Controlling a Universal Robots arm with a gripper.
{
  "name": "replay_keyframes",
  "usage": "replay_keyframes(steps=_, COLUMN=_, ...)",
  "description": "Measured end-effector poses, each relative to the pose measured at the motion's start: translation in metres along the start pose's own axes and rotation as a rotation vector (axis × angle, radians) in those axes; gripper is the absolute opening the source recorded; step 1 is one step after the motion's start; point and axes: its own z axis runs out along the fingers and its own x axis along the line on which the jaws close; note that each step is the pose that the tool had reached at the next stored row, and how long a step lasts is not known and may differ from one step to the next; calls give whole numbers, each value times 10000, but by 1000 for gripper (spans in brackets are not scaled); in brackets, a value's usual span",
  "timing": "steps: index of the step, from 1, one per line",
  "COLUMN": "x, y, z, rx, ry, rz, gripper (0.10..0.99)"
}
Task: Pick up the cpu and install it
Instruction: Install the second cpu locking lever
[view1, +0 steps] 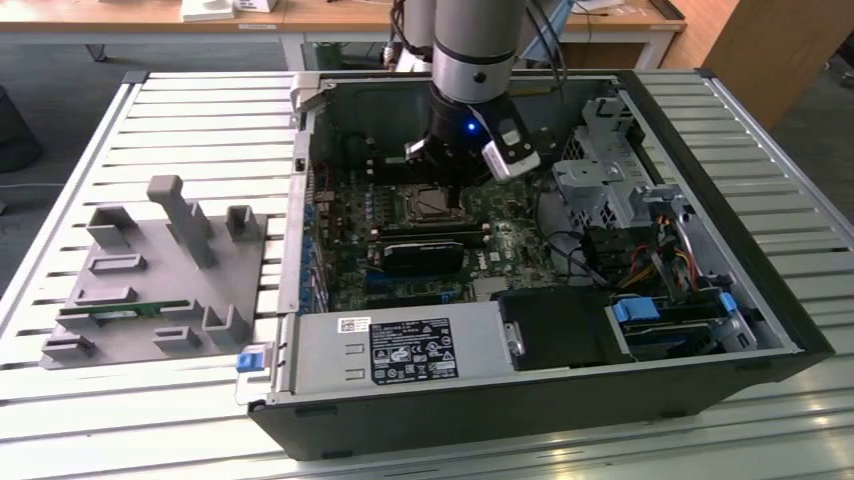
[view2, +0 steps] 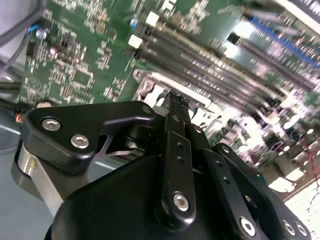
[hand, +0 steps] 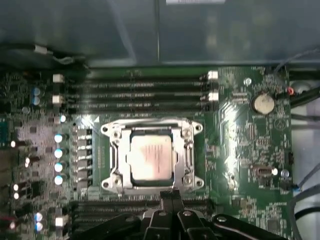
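Note:
The cpu (hand: 150, 159), a shiny silver square, lies flat inside the metal socket frame (hand: 116, 165) on the green motherboard (hand: 245, 145). My gripper (hand: 170, 194) hangs above the board just beside the socket's edge, apart from the cpu. Its two black fingers are pressed together with nothing between them, which also shows in the second wrist view (view2: 175, 98). In the exterior view the gripper (view1: 447, 172) reaches down into the open computer case (view1: 747, 300), right over the socket area (view1: 430, 205).
Memory slots (hand: 145, 85) run along two opposite sides of the socket. A black card (view1: 420, 255), a power supply (view1: 400, 350), a drive cage (view1: 601, 180) and cables (view1: 654, 265) crowd the case. A grey fixture (view1: 147, 270) sits on the slatted table at the exterior view's left.

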Motion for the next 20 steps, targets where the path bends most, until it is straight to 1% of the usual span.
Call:
replay_keyframes(steps=3, x=66, y=-38, z=3, rx=0, ry=0, rz=-3, gripper=106)
replay_keyframes(steps=9, x=245, y=-65, z=16, rx=-1, ry=1, rz=-19, gripper=106)
replay_keyframes(steps=15, x=254, y=-84, z=103, rx=0, ry=35, rz=-31, gripper=106)
replay_keyframes(steps=17, x=259, y=-118, z=106, rx=-58, ry=36, rz=-31, gripper=106)
replay_keyframes(steps=20, x=279, y=-177, z=102, rx=-186, ry=42, rz=-30, gripper=106)
